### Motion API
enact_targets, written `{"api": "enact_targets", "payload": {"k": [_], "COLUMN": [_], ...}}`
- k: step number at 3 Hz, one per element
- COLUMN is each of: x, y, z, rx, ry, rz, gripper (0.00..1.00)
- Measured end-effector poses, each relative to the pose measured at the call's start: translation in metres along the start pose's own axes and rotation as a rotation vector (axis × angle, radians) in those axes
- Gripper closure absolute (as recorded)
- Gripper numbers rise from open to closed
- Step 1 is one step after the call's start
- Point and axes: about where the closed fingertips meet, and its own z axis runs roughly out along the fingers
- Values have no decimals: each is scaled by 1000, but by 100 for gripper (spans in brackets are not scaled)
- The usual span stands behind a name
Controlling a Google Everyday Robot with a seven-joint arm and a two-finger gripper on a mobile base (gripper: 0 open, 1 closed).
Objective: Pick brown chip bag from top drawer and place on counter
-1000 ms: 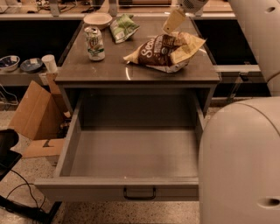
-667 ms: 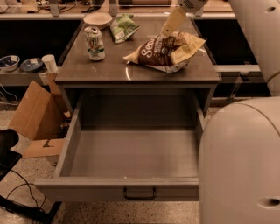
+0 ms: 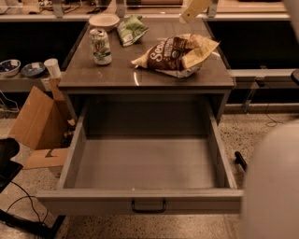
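The brown chip bag (image 3: 177,52) lies on its side on the counter (image 3: 154,77), right of the middle, with its dark panel and white lettering facing up. My gripper (image 3: 195,10) hangs at the top edge of the view, just above and behind the bag, apart from it. The top drawer (image 3: 145,163) is pulled wide open below the counter. Its grey floor is bare, and its dark pull handle (image 3: 148,206) faces me at the front.
A soda can (image 3: 100,45), a small green-and-white bag (image 3: 131,29) and a pale bowl (image 3: 103,21) stand on the counter's left and back. A cardboard box (image 3: 37,121) sits on the floor at left, by a shelf with bowls (image 3: 9,66). My white body (image 3: 273,186) fills the lower right.
My gripper has risen up off the top of the brown chip bag. The bag now lies on the counter by itself.
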Motion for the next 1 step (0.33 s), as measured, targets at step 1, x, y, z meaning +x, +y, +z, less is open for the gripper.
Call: {"api": "enact_targets", "payload": {"k": [1], "x": [0], "y": [-26], "z": [-78], "rx": [135], "ry": [-88], "rz": [105], "gripper": [0]}}
